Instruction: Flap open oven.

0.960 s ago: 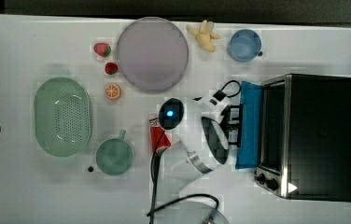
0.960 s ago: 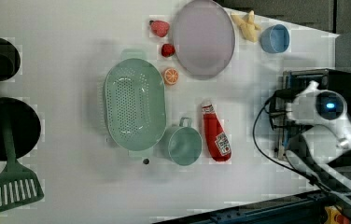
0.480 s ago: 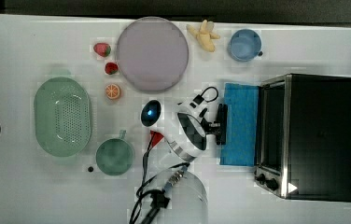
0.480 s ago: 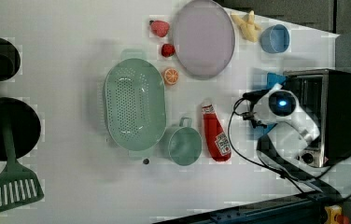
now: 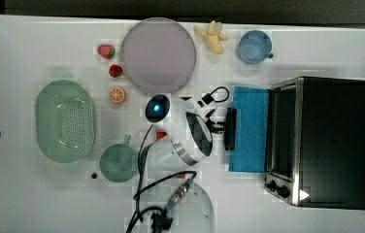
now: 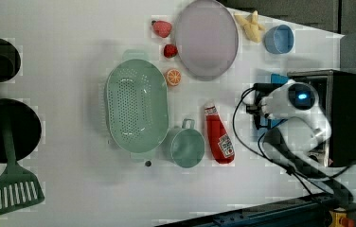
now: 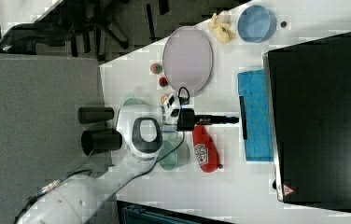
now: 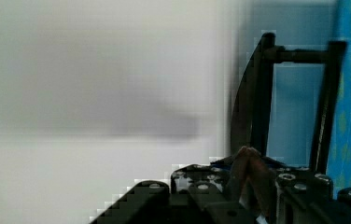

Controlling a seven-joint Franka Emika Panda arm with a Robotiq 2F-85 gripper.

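The oven (image 5: pixel 336 141) stands at the top view's right, black on top, with two knobs (image 5: pixel 276 188) on its silver front. Its blue glass door (image 5: pixel 251 131) lies flapped down flat on the table, with the black bar handle (image 5: pixel 230 128) at the door's outer edge. My gripper (image 5: pixel 218 127) sits just to the left of the handle in the top view, low over the table. In the right view the gripper (image 7: pixel 233 120) points at the handle (image 7: pixel 243 116), its fingers together as one thin bar. The wrist view has the handle (image 8: pixel 257 93) right ahead of the gripper (image 8: pixel 248 172).
A red ketchup bottle (image 6: pixel 218 137) and a teal cup (image 5: pixel 117 162) lie beside my arm. A green colander (image 5: pixel 65 121), a large plate (image 5: pixel 157 54), a blue bowl (image 5: pixel 254 47), bananas (image 5: pixel 212 36) and small fruits (image 5: pixel 116 94) fill the rest of the table.
The oven door swung down from half raised to flat on the table. My gripper moved toward the top view's left along with the handle.
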